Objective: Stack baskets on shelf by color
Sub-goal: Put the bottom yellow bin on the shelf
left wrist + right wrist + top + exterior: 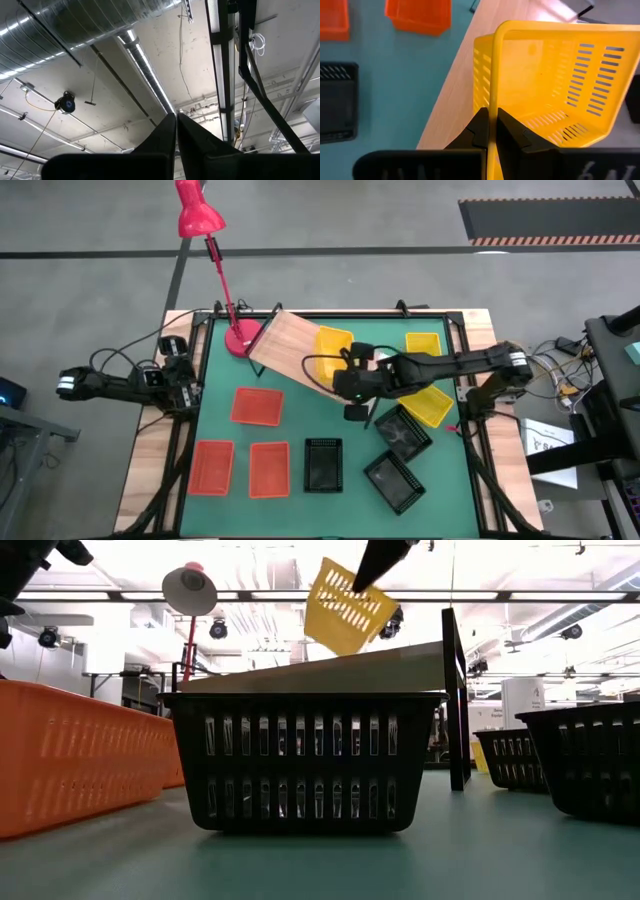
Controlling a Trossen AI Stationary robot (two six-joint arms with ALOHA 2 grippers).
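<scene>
Yellow plastic mesh fills the right claw (488, 131), whose two dark fingers are pinched tight on the rim of a yellow basket (555, 90) held in the air above the shelf (290, 345). Seen from table height, the basket hangs tilted from one upper corner, its slotted wall side-on and its open mouth tipped sideways rather than up. From above, its long axis runs roughly across the right arm's reach.

Directly under the claw lies the light-wood shelf, which slants across the back of the green counter (300, 425). No basket visibly rests on it, so by the look of things the stacking has barely begun.

Just beside the claw, on the arm's side, two more yellow baskets sit on the mat: one (432, 405) at an angle below the arm, one (423, 342) above it. Slightly farther off, toward the counter's front, are three black baskets: two (402, 430) (392, 480) skewed, one (323, 464) square to the edge.

Farthest from the claw, across the mat, three red-orange baskets (258, 406) (269, 468) (212, 466) wait in a loose group.

Well apart, at the counter's far left edge, the left claw (176, 145) is parked, clenched on nothing and pointing at the ceiling.
</scene>
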